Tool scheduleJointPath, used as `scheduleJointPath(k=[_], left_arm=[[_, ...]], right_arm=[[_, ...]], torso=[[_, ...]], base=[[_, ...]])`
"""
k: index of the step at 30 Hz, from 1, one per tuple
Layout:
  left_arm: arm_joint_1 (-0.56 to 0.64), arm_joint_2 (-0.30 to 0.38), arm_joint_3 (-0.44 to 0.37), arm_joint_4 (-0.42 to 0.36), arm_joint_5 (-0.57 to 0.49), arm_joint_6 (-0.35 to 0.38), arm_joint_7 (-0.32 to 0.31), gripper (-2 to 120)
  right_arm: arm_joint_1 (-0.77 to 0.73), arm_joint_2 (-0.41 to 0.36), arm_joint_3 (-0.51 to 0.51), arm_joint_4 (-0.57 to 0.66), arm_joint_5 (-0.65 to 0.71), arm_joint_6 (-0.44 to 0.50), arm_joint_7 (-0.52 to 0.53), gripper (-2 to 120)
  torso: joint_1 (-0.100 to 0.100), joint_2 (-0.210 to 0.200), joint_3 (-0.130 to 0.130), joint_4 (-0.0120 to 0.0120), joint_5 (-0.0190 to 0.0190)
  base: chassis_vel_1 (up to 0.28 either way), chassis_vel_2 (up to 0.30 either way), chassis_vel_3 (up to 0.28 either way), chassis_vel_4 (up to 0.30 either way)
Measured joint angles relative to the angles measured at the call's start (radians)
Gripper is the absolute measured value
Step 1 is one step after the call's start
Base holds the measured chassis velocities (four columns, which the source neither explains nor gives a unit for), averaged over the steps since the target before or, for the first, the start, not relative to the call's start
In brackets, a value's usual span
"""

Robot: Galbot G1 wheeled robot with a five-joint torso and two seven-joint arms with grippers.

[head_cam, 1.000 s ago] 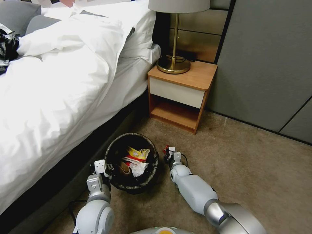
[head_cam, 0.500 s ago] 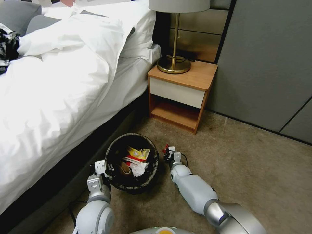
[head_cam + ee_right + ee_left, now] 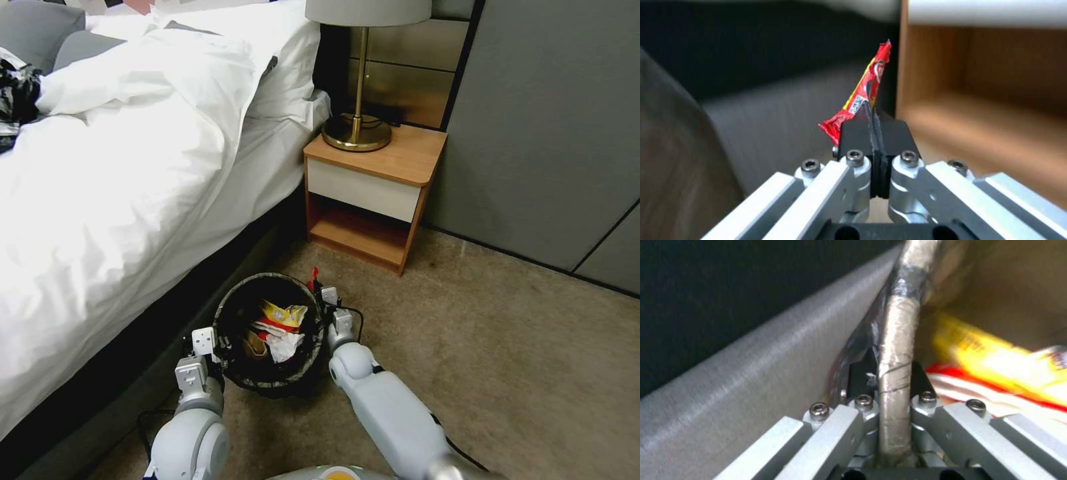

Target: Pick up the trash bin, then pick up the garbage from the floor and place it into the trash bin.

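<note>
Red wrapper sits pinched in the right gripper jaws at the trash bin rim, so carry it over the opening before releasing, while the left gripper jaws clamp the rim.

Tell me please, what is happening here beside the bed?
The robot is collecting litter from the carpet. Its left gripper is clamped on the rim of the trash bin, which stands beside the bed and already holds yellow, red and white wrappers. Its right gripper pinches a red wrapper and holds it at the far right edge of the bin's rim, not yet dropped in.
</note>
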State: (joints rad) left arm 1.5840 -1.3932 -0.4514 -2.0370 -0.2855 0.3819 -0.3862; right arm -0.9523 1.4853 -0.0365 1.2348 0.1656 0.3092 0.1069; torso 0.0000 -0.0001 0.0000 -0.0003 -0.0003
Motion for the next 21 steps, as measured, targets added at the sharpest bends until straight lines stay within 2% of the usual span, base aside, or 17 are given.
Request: scheduleJointPath(k=[1, 3, 4, 7, 9, 11, 21], left_arm=[[-0.001, 0.001, 0.004, 0.001, 0.0, 0.002, 0.001, 0], [-0.003, 0.004, 0.005, 0.0, 0.0, 0.002, 0.002, 0], [-0.003, 0.004, 0.005, 0.0, 0.0, 0.002, 0.002, 0], [-0.003, 0.008, 0.01, 0.003, 0.004, 0.003, -0.003, 0], [-0.001, 0.01, 0.006, 0.005, 0.006, 0.004, -0.005, 0], [-0.002, 0.009, 0.011, 0.008, 0.005, 0.004, 0.0, 0], [-0.006, 0.011, 0.012, 0.008, 0.004, 0.004, -0.003, 0]], right_arm=[[-0.027, -0.028, 0.0, 0.083, -0.01, 0.026, -0.03, 0], [-0.065, -0.068, -0.007, 0.21, -0.025, 0.07, -0.079, 0], [-0.065, -0.068, -0.007, 0.21, -0.025, 0.07, -0.079, 0], [-0.113, -0.107, -0.033, 0.371, -0.03, 0.109, -0.145, 0], [-0.127, -0.12, -0.034, 0.405, -0.029, 0.112, -0.159, 0], [-0.152, -0.13, -0.04, 0.465, -0.028, 0.117, -0.183, 0], [-0.146, -0.128, -0.035, 0.49, -0.017, 0.134, -0.206, 0]], torso=[[0.0, 0.0, 0.0, -0.0002, -0.0012], [0.0, 0.0, 0.0, -0.0002, 0.001], [0.0, 0.0, 0.0, -0.0002, 0.001], [0.0, 0.0, 0.0, 0.0004, 0.0005], [0.0, 0.0, 0.0, 0.0008, 0.0009], [0.0, 0.0, 0.0, 0.0002, 0.0], [0.0, 0.0, 0.0, 0.0003, 0.0004]], base=[[0.0, 0.0, 0.0, 0.0], [0.0, 0.0, 0.0, 0.0], [0.0, 0.0, 0.0, 0.0], [0.0, 0.0, 0.0, 0.0], [0.0, 0.0, 0.0, 0.0], [0.0, 0.0, 0.0, 0.0], [0.0, 0.0, 0.0, 0.0]])
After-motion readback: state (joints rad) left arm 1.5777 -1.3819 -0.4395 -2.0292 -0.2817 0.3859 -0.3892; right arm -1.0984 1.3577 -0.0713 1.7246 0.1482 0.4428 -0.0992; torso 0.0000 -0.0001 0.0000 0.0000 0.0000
